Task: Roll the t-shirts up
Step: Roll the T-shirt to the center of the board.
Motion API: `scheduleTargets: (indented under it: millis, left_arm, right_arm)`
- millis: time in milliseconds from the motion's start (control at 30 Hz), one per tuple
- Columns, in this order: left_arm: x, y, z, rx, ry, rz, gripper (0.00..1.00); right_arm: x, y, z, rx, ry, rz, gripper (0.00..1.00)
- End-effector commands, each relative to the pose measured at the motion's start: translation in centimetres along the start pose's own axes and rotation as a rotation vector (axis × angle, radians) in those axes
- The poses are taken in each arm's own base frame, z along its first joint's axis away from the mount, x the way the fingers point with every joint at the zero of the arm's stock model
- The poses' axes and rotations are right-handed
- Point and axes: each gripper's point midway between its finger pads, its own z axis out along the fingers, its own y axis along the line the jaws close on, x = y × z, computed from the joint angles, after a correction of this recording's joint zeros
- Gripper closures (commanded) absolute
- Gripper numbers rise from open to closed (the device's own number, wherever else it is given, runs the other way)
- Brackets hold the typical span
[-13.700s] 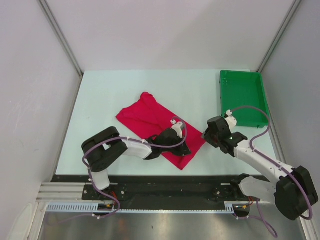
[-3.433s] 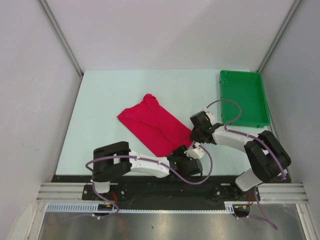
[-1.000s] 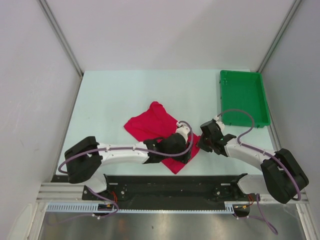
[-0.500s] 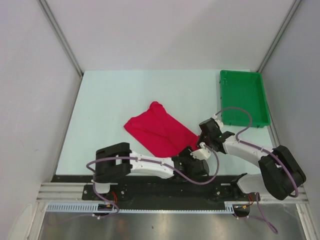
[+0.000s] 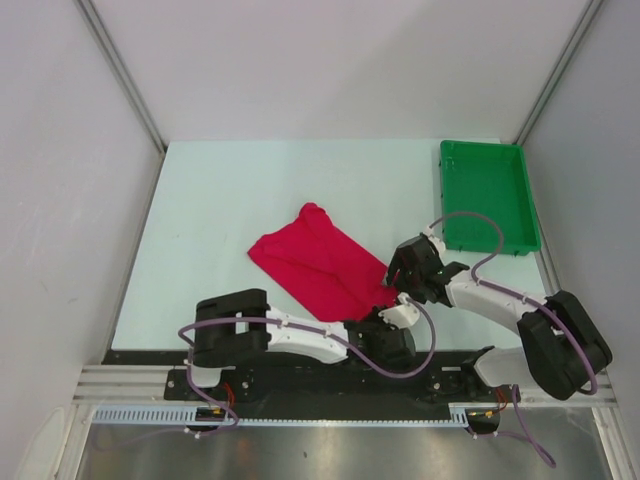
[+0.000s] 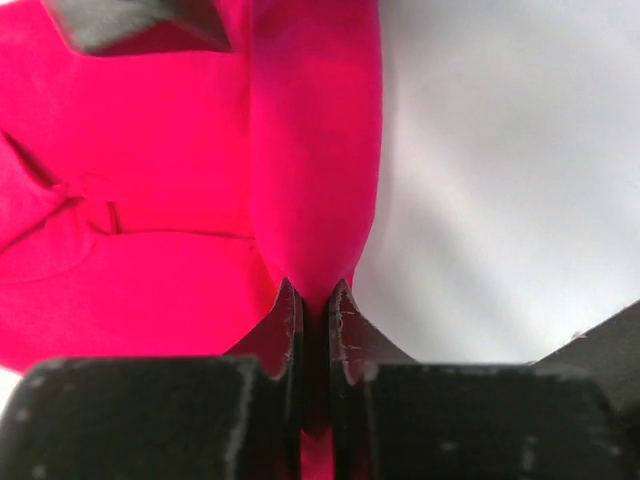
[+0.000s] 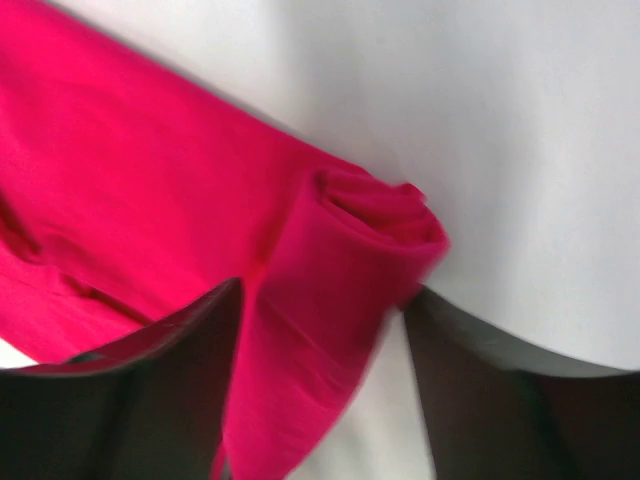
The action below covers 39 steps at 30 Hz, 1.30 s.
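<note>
One red t-shirt (image 5: 320, 265) lies mid-desk (image 5: 220, 200), its near end rolled. One green tray (image 5: 487, 195) holds nothing. Left gripper (image 6: 315, 300) jaws pinch the roll; right gripper (image 7: 320, 320) jaws straddle it, spread.

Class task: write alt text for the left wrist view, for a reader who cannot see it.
The left gripper pinches a rolled edge of the red t-shirt between nearly closed fingers. The shirt fills the left side; pale table shows at right.

left arm: low, reaching toward 3 o'clock | left gripper (image 6: 315, 300): pinched tight on fabric | right arm: stretched toward 10 o'clock | right gripper (image 7: 320, 320): fingers spread, straddling a fabric roll
</note>
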Motion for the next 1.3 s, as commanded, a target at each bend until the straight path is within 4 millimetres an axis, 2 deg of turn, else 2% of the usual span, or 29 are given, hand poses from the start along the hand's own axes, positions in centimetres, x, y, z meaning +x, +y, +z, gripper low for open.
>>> scheduleTargets:
  millis: [0,33,67,133,167,200,233,267,333,367,433,567,700,900,1000,1033,1100,1133,1167,1200,1233,1267]
  left_arm:
    - [-1.2,0.1,-1.0,0.139,-0.020,-0.164,0.99]
    - [-1.4,0.7,-0.7,0.170,-0.012,-0.214,1.00]
    - [-0.6,0.9,-0.7,0.203,0.008,-0.257,1.00]
    - [-2.1,1.2,-1.2,0.345,-0.004,-0.392,1.00]
    - [-0.8,1.3,-1.1,0.383,0.028,-0.444,1.00]
    - [-0.7,1.3,-1.4,0.438,0.042,-0.484,1.00]
    - [-2.3,1.6,-1.6,0.512,0.009,-0.554,1.00]
    - [-1.3,1.5,-1.6,0.539,0.039,-0.585,1.00]
    - [-1.1,2.2,-1.1,0.573,0.061,-0.644,1.00]
    - [-0.9,1.3,-1.6,0.648,0.087,-0.680,1.00]
    - [-0.7,1.8,-1.2,0.687,0.107,-0.742,1.00]
    - [0.6,0.9,-1.3,0.791,0.187,-0.840,1.00]
    - [0.9,0.7,-1.1,0.848,0.213,-0.906,1.00]
    - [1.6,0.4,-1.1,0.860,0.231,-0.914,1.00]
    - [1.7,0.5,-1.2,0.857,0.216,-0.884,0.98]
    - [1.4,0.8,-1.2,0.846,0.199,-0.872,0.96]
    - [1.5,1.0,-1.5,0.831,0.187,-0.833,0.89]
    - [0.8,1.2,-1.7,0.819,0.161,-0.818,0.86]
    - [1.1,1.4,-1.7,0.805,0.164,-0.783,0.84]
    - [1.1,1.5,-1.8,0.788,0.162,-0.762,0.74]
    - [0.1,1.6,-2.3,0.785,0.124,-0.720,0.68]
    - [0.6,2.0,-2.0,0.731,0.137,-0.699,0.57]
  right_arm:
    - [-0.9,-0.2,-1.0,0.001,-0.045,-0.022,0.21]
    - [-1.2,0.0,-1.5,-0.010,-0.057,-0.018,0.17]
    - [-1.5,0.2,-1.8,-0.021,-0.068,-0.014,0.17]
    - [-2.4,0.4,-3.0,-0.042,-0.111,0.003,0.16]
    - [-2.7,0.4,-3.3,-0.044,-0.123,0.013,0.16]
    - [-3.2,0.6,-4.0,-0.058,-0.151,0.028,0.16]
    - [-3.3,0.6,-4.2,-0.062,-0.158,0.033,0.16]
    - [-3.4,0.8,-4.6,-0.075,-0.170,0.039,0.17]
    - [-3.6,1.0,-5.0,-0.107,-0.197,0.058,0.18]
    - [-3.6,1.1,-5.1,-0.119,-0.200,0.063,0.18]
    - [-3.4,1.4,-4.9,-0.134,-0.197,0.073,0.19]
    - [-2.4,1.8,-3.9,-0.130,-0.169,0.071,0.20]
    - [-1.6,1.8,-2.6,-0.109,-0.139,0.069,0.22]
    - [-1.1,1.5,-0.6,-0.066,-0.119,0.059,0.39]
    - [-1.2,1.1,0.2,-0.026,-0.100,0.032,0.60]
    - [-1.2,0.9,0.3,-0.005,-0.089,0.016,0.75]
    - [-1.1,0.6,0.5,0.027,-0.067,-0.017,0.82]
    - [-0.3,-0.6,0.9,0.082,-0.032,-0.056,0.88]
    - [-0.5,-0.5,0.9,0.090,-0.025,-0.069,0.89]
    - [-0.2,-0.9,1.1,0.108,-0.012,-0.087,0.90]
    - [0.2,-1.8,1.2,0.143,0.011,-0.103,0.91]
    - [0.3,-2.2,1.3,0.158,0.015,-0.113,0.91]
